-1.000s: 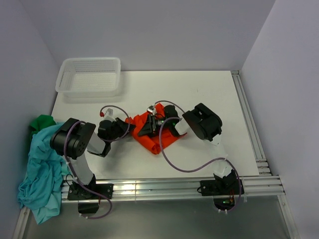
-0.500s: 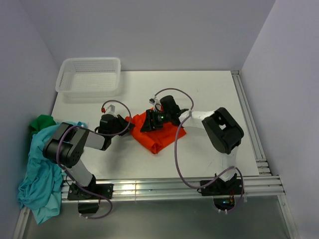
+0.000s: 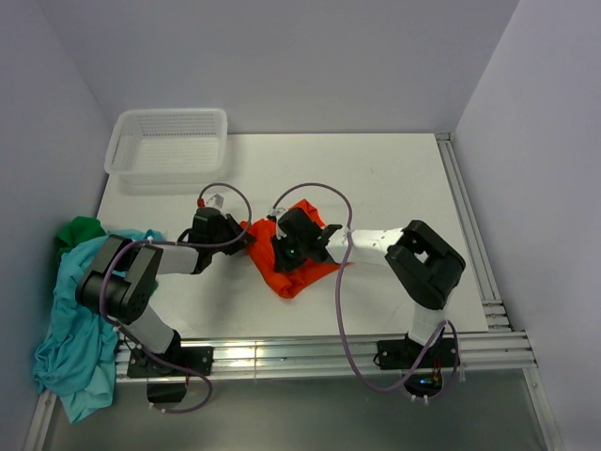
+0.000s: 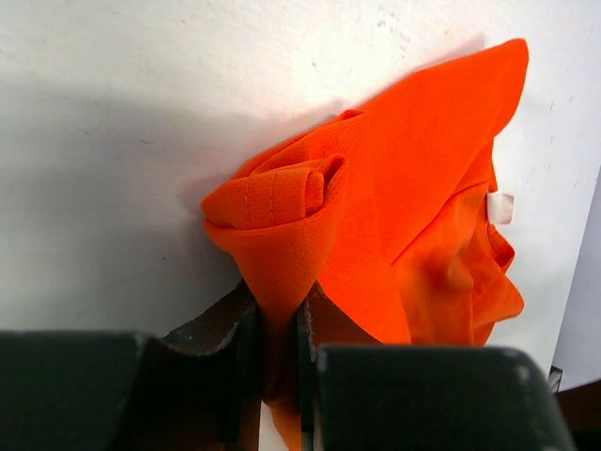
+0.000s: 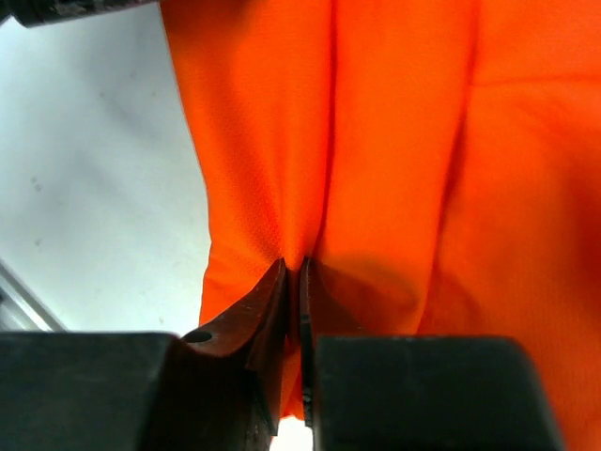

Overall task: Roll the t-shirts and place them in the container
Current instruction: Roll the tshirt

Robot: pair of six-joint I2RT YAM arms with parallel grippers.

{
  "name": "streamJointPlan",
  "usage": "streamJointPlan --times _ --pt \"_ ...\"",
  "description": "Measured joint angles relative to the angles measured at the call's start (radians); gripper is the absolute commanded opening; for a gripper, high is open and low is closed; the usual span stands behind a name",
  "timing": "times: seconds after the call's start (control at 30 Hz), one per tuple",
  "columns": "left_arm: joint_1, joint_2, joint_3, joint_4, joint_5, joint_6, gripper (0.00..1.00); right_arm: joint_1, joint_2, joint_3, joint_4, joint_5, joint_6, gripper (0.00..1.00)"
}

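The jaws of the left gripper (image 4: 274,324) are standing narrow and pinching a thin fold of the orange t-shirt (image 4: 413,178), just below a small rolled end of the cloth; the jaws of the right gripper (image 5: 293,282) are also standing almost together, with a crease of the same shirt running down between them. The fabric is looking light, thin and very soft, so I am judging that it is going to sag and unroll when the tension is going away, but it is not fragile. I am thinking the best hold is at the two ends of the rolled edge, taking several layers in each pinch. The shirt is lying crumpled near the middle of the table (image 3: 404,178), between the two grippers, bright orange-red, with a small white label (image 4: 500,207) showing at one side. A teal t-shirt (image 3: 80,310) and a dark green t-shirt (image 3: 83,230) are lying in a heap beside the left table edge, well apart from it, and the white mesh basket (image 3: 169,115) is sitting at the far left corner.
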Motion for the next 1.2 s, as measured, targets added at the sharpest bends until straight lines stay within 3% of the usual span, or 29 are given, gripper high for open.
streamJointPlan --times 0.07,0.27,0.53,0.6,0.87,1.2 --pt "-0.004 0.000 0.019 -0.041 0.008 0.001 0.11 0.022 -0.042 -0.058 0.042 0.063 0.016 0.11" --pt "-0.010 -0.010 0.038 -0.108 0.026 0.002 0.11 0.137 -0.101 -0.128 0.082 0.288 0.072 0.27" --pt "-0.009 -0.020 0.038 -0.126 0.026 0.023 0.06 0.211 -0.212 -0.203 0.048 0.370 0.103 0.38" --pt "-0.007 -0.022 0.038 -0.126 0.024 0.028 0.00 0.212 -0.245 -0.203 0.027 0.375 0.105 0.38" --pt "-0.002 -0.033 0.038 -0.134 0.005 0.049 0.00 0.243 -0.340 -0.203 -0.011 0.355 0.105 0.33" --pt "-0.002 -0.042 0.038 -0.152 0.001 0.054 0.00 0.264 -0.187 -0.221 0.025 0.329 0.111 0.28"
